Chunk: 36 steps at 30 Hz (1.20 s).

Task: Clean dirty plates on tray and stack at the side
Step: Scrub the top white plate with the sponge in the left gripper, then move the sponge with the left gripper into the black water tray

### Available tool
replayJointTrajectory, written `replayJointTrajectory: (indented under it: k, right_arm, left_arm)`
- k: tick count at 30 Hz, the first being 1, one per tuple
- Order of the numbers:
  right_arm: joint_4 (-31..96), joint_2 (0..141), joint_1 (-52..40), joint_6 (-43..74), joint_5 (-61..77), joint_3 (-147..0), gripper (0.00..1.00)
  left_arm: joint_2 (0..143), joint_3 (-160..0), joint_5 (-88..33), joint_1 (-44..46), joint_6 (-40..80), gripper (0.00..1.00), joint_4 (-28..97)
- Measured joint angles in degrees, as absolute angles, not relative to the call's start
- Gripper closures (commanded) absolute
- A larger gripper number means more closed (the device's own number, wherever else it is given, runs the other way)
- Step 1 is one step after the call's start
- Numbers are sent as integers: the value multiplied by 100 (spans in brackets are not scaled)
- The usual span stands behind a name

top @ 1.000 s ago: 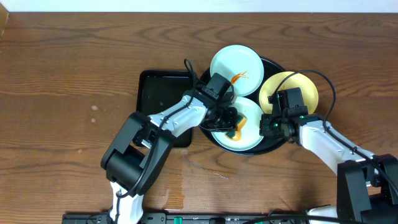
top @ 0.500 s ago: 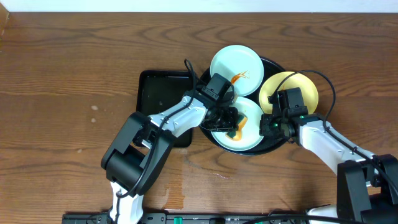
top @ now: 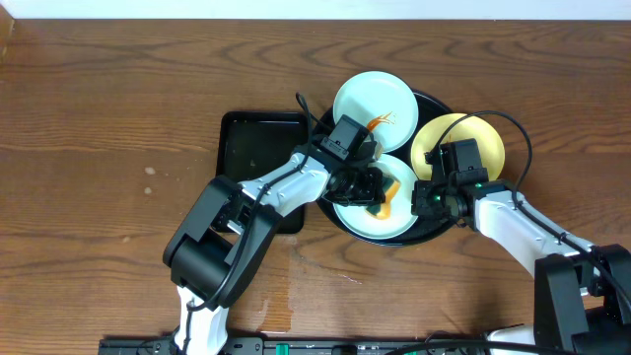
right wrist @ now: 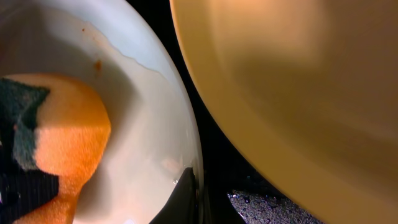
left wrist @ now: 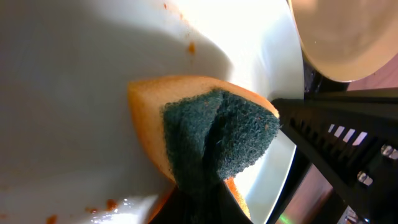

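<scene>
From above, the brown worktop has the tray a bit right of the middle, closer to the far edge. You can only see thin black bits of it, because three plates cover most of it. The far plate is white with an orange smear. The yellow plate is on the right, and the near plate is white. The left pincer is over the near plate, closed on a sponge. The right pincer is at that plate's right rim, but its tips are too dark to make out. A small tray sits just left of the round one, and the left arm hides part of it. From the left wrist, the sponge is folded, green side out, and pressed on the near plate. The pincer holding it is cut off at the bottom. There are little orange spots on the plate. The yellow plate peeks in at the top corner. From the right wrist, one dark finger sits on the rim of the near plate, pinched shut on it. The other finger is hidden. The yellow plate is blurry, and a strip of wet tray shows between the two plates.
</scene>
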<state>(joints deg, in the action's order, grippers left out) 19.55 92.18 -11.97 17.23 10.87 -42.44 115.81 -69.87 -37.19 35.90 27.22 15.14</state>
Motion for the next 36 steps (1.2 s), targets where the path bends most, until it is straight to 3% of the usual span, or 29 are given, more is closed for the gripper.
replayJointTrajectory:
  k: [24,36]
  right_arm:
    - [1955,9218,-1197,1721,1087,-4244,99]
    - [1955,9218,-1197,1723,1087,-4244,99]
  left_arm:
    - [11483,-7006,-3017,3315,2370,93,2130]
    - [10490,-6971,-1977,3179,2088,93,2613]
